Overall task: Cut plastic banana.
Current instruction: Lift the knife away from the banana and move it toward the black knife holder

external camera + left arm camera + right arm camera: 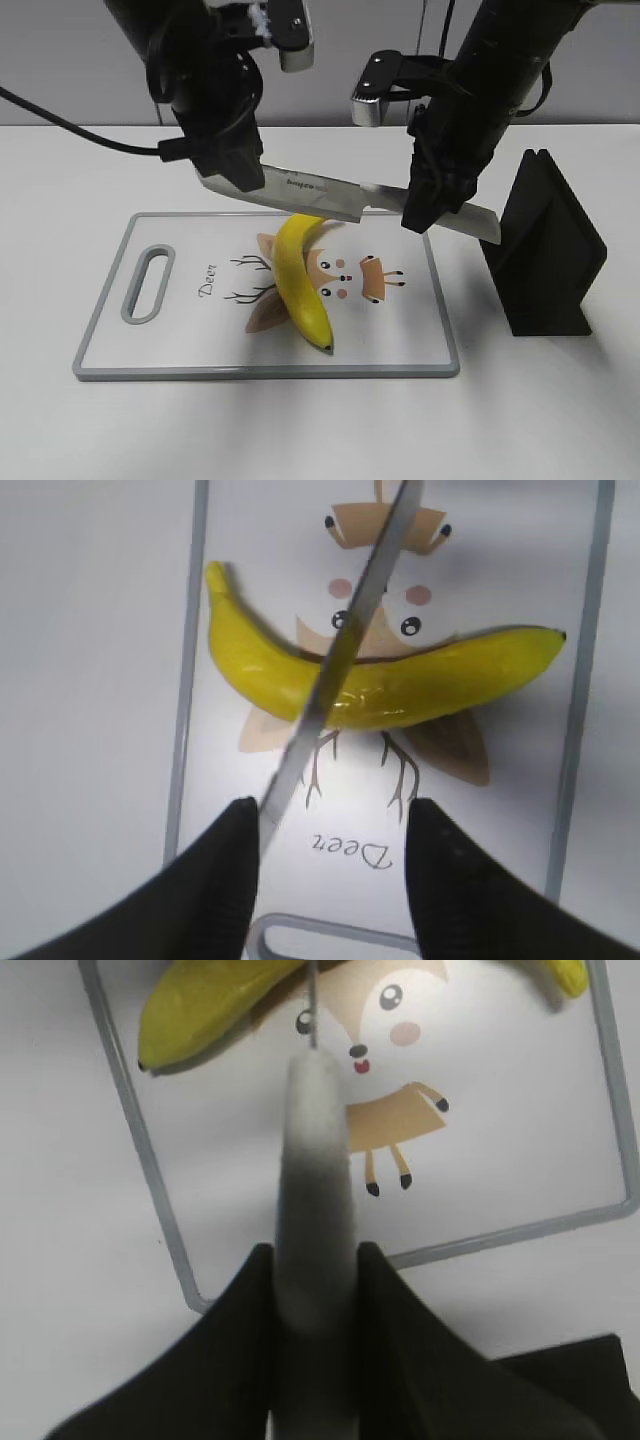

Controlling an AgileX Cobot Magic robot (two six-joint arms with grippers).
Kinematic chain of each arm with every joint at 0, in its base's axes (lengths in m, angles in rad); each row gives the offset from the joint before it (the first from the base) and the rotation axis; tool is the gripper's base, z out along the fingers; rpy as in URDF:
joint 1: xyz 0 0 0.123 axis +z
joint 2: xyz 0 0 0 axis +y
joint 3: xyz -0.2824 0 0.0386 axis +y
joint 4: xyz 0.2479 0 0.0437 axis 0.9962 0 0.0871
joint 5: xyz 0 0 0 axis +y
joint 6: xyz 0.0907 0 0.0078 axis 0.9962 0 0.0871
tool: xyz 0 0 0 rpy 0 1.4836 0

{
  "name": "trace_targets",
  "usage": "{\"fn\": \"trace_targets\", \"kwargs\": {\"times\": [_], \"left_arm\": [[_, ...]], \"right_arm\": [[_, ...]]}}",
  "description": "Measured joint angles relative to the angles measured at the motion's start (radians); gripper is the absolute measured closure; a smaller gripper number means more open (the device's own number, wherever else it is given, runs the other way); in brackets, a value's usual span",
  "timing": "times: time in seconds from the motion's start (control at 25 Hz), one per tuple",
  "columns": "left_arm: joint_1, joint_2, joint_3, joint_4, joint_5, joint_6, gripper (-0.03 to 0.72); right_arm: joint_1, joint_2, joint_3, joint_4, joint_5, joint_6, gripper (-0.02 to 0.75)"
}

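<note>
Yellow banana (300, 280) lies mid-frame on the cutting board (180, 340); my right gripper (315, 1270) clamps the knife (330, 195) handle, my left gripper (335, 825) stands open around the blade.

A plain white table (60, 420) carries two things — a white, grey-rimmed cutting board (180, 345) and a black knife stand (545, 255). The stand sits just beside the board's right edge.
</note>
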Motion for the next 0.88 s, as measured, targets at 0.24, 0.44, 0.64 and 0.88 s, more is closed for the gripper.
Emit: {"fn": "trace_targets", "kwargs": {"times": [0.24,0.44,0.64,0.88], "left_arm": [[0.039,-0.074,0.000,0.019,0.002,-0.132,0.213],[0.122,-0.120,0.000,0.037,0.002,-0.323,0.212],[0.206,-0.168,0.000,0.040,0.004,-0.478,0.212],[0.282,-0.188,0.000,0.040,0.028,-0.659,0.242]], "right_arm": [[0.000,-0.005,-0.060,-0.039,0.056,0.103,0.558],[0.000,-0.056,-0.116,-0.039,0.062,0.173,0.558],[0.000,-0.104,-0.119,-0.075,0.101,0.284,0.558],[0.000,-0.189,-0.119,-0.158,0.109,0.537,0.558]]}}
